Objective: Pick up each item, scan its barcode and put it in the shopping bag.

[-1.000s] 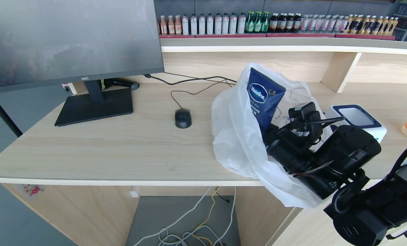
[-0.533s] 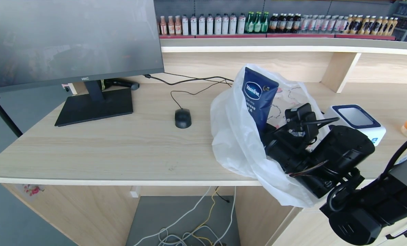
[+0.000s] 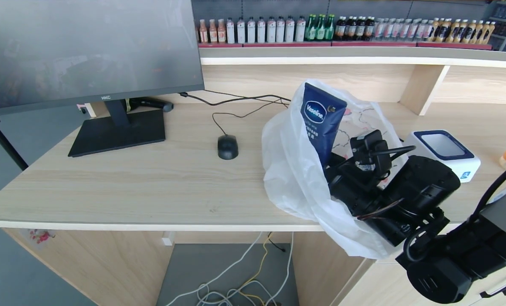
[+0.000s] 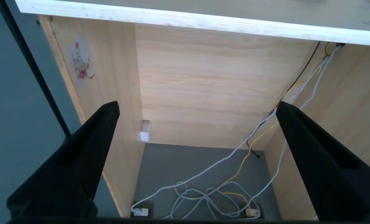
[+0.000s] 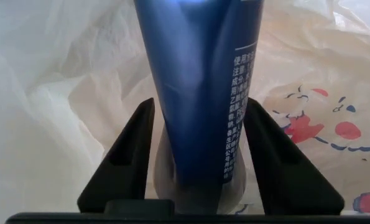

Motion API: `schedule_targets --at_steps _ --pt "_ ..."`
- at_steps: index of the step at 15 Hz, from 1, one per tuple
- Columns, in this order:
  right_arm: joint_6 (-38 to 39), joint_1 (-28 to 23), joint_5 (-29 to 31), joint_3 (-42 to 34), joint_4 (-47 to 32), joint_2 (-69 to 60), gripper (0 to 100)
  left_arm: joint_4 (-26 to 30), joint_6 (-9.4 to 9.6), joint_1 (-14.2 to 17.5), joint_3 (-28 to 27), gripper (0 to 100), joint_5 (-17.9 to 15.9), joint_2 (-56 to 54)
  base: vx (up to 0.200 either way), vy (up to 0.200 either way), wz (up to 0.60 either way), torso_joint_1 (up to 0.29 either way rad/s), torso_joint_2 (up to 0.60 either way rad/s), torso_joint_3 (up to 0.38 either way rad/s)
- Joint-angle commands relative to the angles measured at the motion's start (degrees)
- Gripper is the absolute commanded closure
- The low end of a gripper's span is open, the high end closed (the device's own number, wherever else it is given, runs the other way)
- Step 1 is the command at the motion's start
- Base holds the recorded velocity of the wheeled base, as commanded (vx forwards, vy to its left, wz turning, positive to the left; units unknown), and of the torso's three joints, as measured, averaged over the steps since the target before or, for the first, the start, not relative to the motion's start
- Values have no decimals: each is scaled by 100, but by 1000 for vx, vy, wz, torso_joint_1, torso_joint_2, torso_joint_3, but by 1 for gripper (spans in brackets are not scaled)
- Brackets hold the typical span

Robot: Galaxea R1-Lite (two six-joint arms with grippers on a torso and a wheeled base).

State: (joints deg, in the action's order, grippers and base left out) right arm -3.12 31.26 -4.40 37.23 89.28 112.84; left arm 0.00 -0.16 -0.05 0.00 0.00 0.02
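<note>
My left pincer is hanging spread wide below the wooden desk, gripping nothing. On the desk, one flat dark monitor is standing far left, and one rounded black mouse is lying right of it. Farther right, one crinkly white plastic shopping bag is gaping. In its mouth my right pincer is releasing one smooth blue lotion tube, upright. One boxy white scanner is sitting just right of the bag.

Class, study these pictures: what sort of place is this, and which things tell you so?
Most likely a shop checkout: rows of drink bottles line the shelf behind, a barcode scanner sits on the counter, and the right gripper is releasing a blue tube partly inside a white shopping bag.
</note>
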Motion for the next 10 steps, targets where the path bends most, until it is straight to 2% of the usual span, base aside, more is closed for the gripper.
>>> schedule_targets --at_steps 1,10 --pt "40 3 1 -32 72 -86 0 0 -2 -4 0 0 0 -2 0 0 0 0 0 0" --pt "57 3 1 -524 72 -798 0 0 -2 -4 0 0 0 -2 0 0 0 0 0 0"
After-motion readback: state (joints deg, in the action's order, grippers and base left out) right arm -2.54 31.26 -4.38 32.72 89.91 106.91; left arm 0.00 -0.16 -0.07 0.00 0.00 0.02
